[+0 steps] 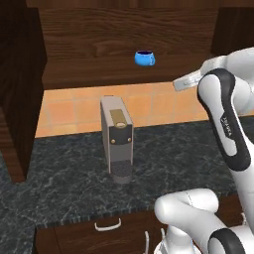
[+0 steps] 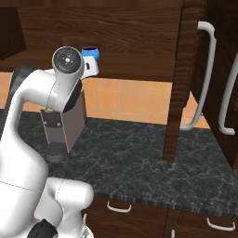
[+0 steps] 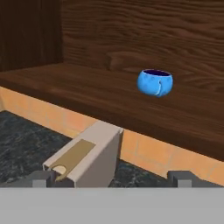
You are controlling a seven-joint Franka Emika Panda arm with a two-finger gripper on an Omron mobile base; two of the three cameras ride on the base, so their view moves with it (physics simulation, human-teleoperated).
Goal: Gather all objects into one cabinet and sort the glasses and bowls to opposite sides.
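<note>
A squat bright blue cup [image 1: 144, 58] [image 2: 90, 52] [image 3: 155, 82], one of the glasses, stands upright on the open shelf of the dark wood cabinet [image 1: 84, 74] [image 3: 87, 94], its handle facing my hand. My gripper [image 3: 113, 179] is open, its fingertips [image 3: 41, 178] spread wide with nothing between them. It hovers above the counter, in front of and slightly above the shelf, well short of the cup. In the left base view my hand [image 1: 184, 82] sits to the right of the cup and lower. The bowls are out of view.
A grey coffee machine [image 1: 116, 139] [image 3: 87, 159] stands on the dark marble counter [image 1: 64, 173], ahead of my hand, lower and to the left. Orange tiles [image 1: 69, 111] back the counter. Tall cabinet doors with white handles [image 2: 204, 79] rise at the right, and a dark cabinet side [image 1: 17, 99] at the left.
</note>
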